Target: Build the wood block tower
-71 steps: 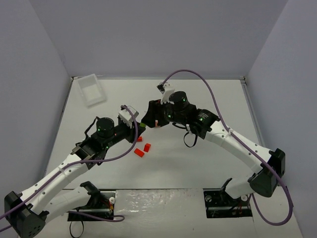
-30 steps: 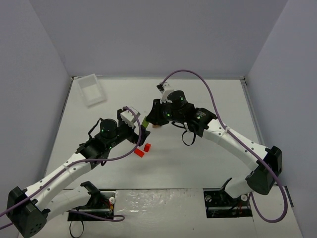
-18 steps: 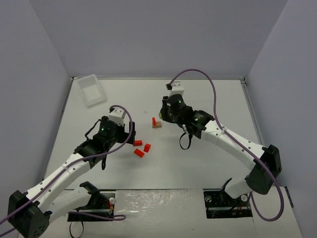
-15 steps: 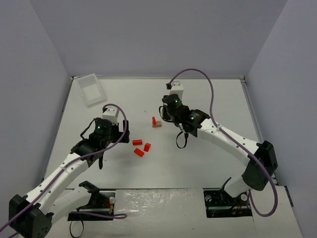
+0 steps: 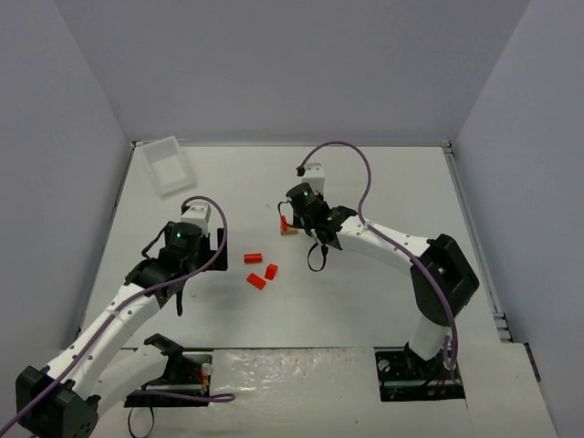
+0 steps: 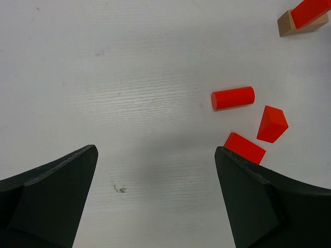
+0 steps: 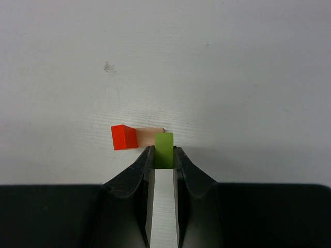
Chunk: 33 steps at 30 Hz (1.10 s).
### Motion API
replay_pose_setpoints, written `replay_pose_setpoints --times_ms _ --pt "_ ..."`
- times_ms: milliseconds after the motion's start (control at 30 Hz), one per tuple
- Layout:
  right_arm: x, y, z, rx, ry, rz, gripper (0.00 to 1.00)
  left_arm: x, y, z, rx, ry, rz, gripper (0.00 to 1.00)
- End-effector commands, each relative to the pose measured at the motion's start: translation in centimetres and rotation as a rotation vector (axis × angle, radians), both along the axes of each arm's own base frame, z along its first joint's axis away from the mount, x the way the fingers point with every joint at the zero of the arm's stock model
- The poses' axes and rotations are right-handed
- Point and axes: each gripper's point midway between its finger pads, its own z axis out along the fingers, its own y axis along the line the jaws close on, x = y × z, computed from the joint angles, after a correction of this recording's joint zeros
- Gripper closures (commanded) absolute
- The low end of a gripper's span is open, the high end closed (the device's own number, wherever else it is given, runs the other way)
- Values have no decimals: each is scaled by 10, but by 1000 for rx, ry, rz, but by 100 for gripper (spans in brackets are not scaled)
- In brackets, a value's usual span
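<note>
While the right claw pinches the lime-green block at its very fingertips (the block's far end pokes out past them), a slip or a twist on release looks the likeliest fault. Brought in carelessly, the block could also knock the red piece or shove the tan base, since the one sits loose on the other.

Those two make up the wood block tower as it stands. It lies just beyond the fingertips and a little to their left in the right wrist view. The tan base shows directly behind the green block, and I cannot tell whether they touch.

Farther out, the left claw hangs spread wide and empty over the table. A red bar lies just beside one of its fingers. A red wedge and a red cylinder lie near it, all apart from the tower. The clear tray sits in the far left corner.
</note>
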Motion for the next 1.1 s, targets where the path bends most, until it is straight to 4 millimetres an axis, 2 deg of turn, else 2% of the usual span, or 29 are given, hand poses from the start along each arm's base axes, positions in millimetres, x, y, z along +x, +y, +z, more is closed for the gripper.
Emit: replay_pose_setpoints --times_ms 0,100,633,1067 --pt "18 8 21 69 -100 -39 100 14 2 19 -3 -74 23 4" --pt "19 13 13 66 -100 -30 100 15 0 18 -5 -74 19 4" --pt "22 26 -7 53 -95 -10 100 18 -5 12 -12 -51 2 4" --pt "19 26 -22 33 -72 -9 100 19 -7 10 -24 -43 -7 4"
